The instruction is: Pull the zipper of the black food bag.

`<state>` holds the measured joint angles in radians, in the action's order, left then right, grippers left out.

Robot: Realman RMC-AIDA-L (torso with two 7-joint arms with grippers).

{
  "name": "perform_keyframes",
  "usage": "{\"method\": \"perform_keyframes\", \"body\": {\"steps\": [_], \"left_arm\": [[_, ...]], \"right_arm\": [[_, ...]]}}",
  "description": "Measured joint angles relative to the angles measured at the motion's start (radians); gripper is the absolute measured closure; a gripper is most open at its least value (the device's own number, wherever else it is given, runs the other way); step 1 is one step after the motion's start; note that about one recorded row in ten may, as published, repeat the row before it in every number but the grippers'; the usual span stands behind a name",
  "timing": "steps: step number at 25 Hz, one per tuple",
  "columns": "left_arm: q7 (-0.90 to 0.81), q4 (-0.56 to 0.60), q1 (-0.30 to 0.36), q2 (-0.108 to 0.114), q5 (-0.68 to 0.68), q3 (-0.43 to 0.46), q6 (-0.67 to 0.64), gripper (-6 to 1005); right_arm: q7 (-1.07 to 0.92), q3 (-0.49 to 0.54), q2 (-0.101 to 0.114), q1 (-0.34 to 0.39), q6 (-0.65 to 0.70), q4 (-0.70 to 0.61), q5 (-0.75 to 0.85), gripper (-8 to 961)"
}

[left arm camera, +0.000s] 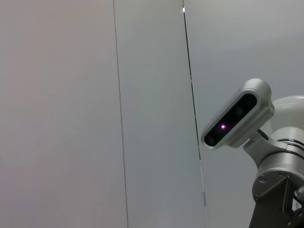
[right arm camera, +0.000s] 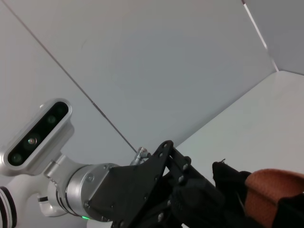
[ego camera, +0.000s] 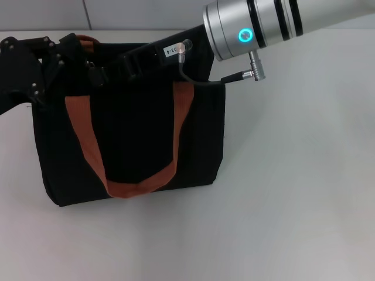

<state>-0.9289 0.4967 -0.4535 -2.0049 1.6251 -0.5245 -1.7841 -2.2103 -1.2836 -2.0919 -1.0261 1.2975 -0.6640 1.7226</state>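
Observation:
The black food bag (ego camera: 135, 140) stands on the white table, its brown-orange straps (ego camera: 82, 134) hanging down the front. My left gripper (ego camera: 55, 58) is at the bag's top left corner, against the fabric. My right gripper (ego camera: 99, 73) reaches in from the right along the bag's top edge, close to the left one. The zipper is hidden behind the grippers. The right wrist view shows the left gripper (right arm camera: 187, 197) against the black bag fabric (right arm camera: 228, 183), next to an orange strap (right arm camera: 270, 190).
The white table (ego camera: 293, 205) stretches to the right of the bag and in front of it. A grey panelled wall stands behind. My right forearm (ego camera: 263, 23) and its cable (ego camera: 199, 79) hang over the bag's top right corner.

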Motion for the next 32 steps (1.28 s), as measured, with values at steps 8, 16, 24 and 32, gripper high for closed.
{"method": "perform_keyframes", "body": {"steps": [8,16,24,32], "left_arm": [[0.004,-0.001,0.004,-0.003,0.0,0.0,-0.001,966],[0.005,-0.003,0.01,-0.003,0.0,0.013,-0.001,965],[0.003,-0.003,0.012,-0.002,0.0,0.022,-0.001,965],[-0.002,-0.003,0.008,0.0,0.0,0.023,0.004,965]], "right_arm": [[0.046,-0.002,-0.001,0.002,0.001,0.002,-0.022,907],[0.019,-0.001,0.005,0.05,-0.016,-0.046,-0.001,952],[-0.104,0.007,0.007,0.227,-0.037,-0.264,0.12,938],[-0.166,0.029,0.008,0.41,-0.013,-0.49,0.153,912]]}}
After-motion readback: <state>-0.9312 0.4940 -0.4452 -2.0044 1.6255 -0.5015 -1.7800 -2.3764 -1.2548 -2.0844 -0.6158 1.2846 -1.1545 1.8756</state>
